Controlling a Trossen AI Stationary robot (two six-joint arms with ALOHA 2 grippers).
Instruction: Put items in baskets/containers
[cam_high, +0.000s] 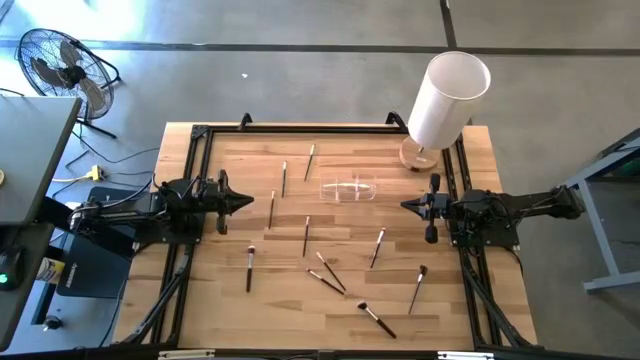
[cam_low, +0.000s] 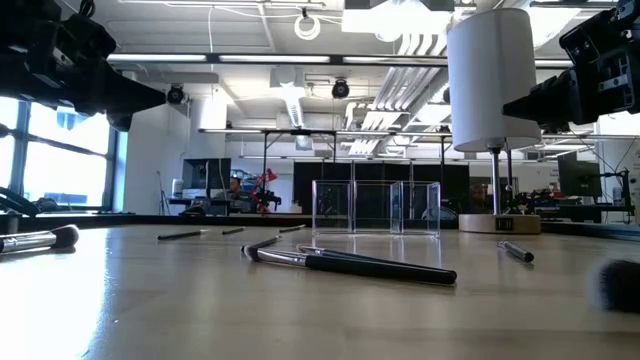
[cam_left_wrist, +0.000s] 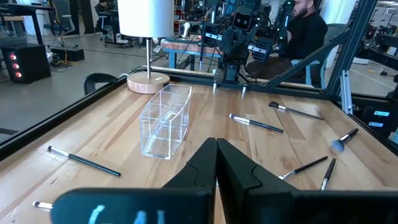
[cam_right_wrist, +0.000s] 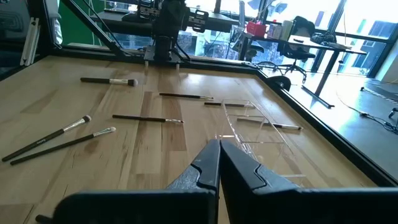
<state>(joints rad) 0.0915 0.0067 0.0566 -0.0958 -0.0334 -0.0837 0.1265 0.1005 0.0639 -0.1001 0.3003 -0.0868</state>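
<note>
**Operator:** Brushes first: where do the thin stick-handled makeup brushes (cam_high: 306, 236) lie, and where is the container?

**Technician:** They lie scattered flat over the pale wooden desk (cam_high: 220, 300), none inside the low clear plastic tray (cam_high: 349, 189). The tray sits toward the far middle of the desk, near the tall white cylinder on its round wooden base (cam_high: 445, 100). Two brushes lie just beyond the tray's left side; most of the others lie nearer the front edge.

**Operator:** Arm status?

**Technician:** The left claw (cam_high: 240, 203) hangs at the desk's left side, its fingers pressed together and holding nothing. The right claw (cam_high: 410, 205) hangs at the right side, likewise closed and empty, near the tray's right end.

**Operator:** Recommended procedure for the first pick?

**Technician:** Probably start each arm on a brush on its own side. Spread the fingers before descending, align them across the handle, not along it, and grip near mid-handle. Thin handles roll easily; the pair lying in a V should be separated carefully.
</note>
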